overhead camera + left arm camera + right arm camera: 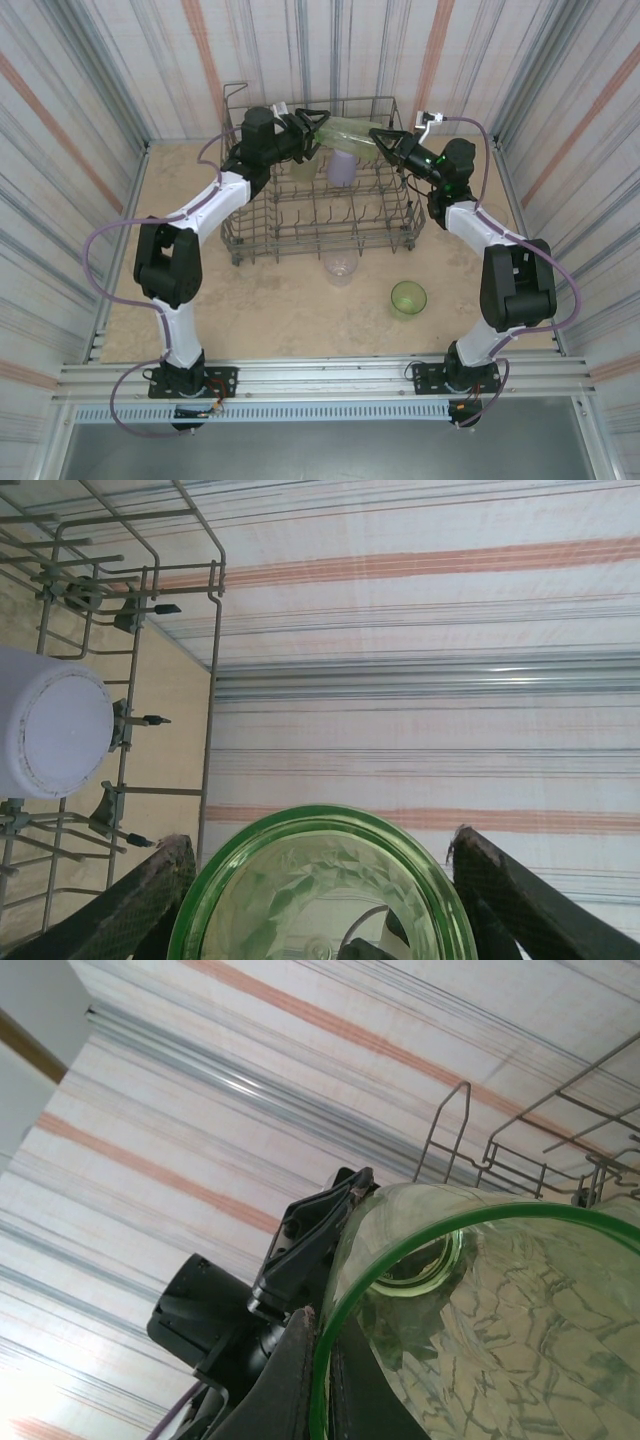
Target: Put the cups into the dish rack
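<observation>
A yellow-green cup (352, 131) is held on its side above the back row of the dish rack (300, 246), at upper centre of the top view. Its base end is flanked by the left gripper (322, 125), whose fingers (130, 910) are pressed against both sides of it. Its rim is pinched in the closed jaws of the right gripper (381, 136). Just below it, a lavender cup (342, 166) is seated upside down in the rack. On the table in front of the rack, a clear cup (340, 268) and a green cup (408, 298) are standing at lower centre-right.
</observation>
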